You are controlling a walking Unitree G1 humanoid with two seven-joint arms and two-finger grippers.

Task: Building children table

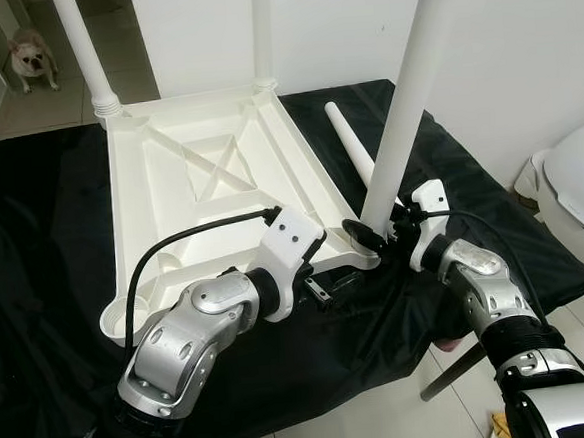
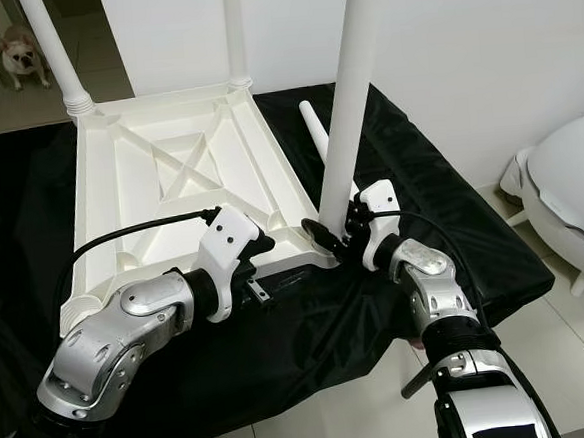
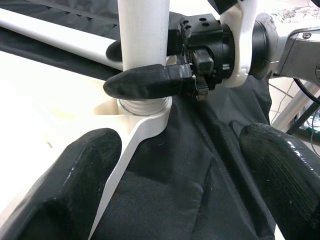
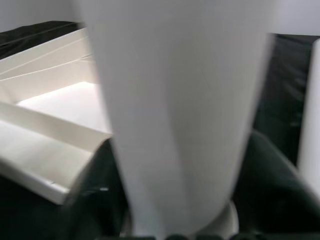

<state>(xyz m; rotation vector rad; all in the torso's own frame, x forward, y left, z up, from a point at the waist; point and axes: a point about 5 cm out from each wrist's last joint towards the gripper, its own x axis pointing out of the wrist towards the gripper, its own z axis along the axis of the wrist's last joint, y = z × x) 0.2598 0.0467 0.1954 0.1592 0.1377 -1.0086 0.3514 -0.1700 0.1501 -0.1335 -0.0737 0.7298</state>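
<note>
Tabletop inverted on black-draped desk; two far legs fitted. Right pincer clamped on third leg at near-right socket; left pincer apart beside it. Fourth leg loose, near-left socket unfilled.

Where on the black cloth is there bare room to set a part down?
Free: the black cloth on the robot's left of the upturned tabletop, and the strip beyond the loose leg toward the right edge. Crowded: the near right corner, where the right tool grips the upright leg and the left tool hovers.
</note>
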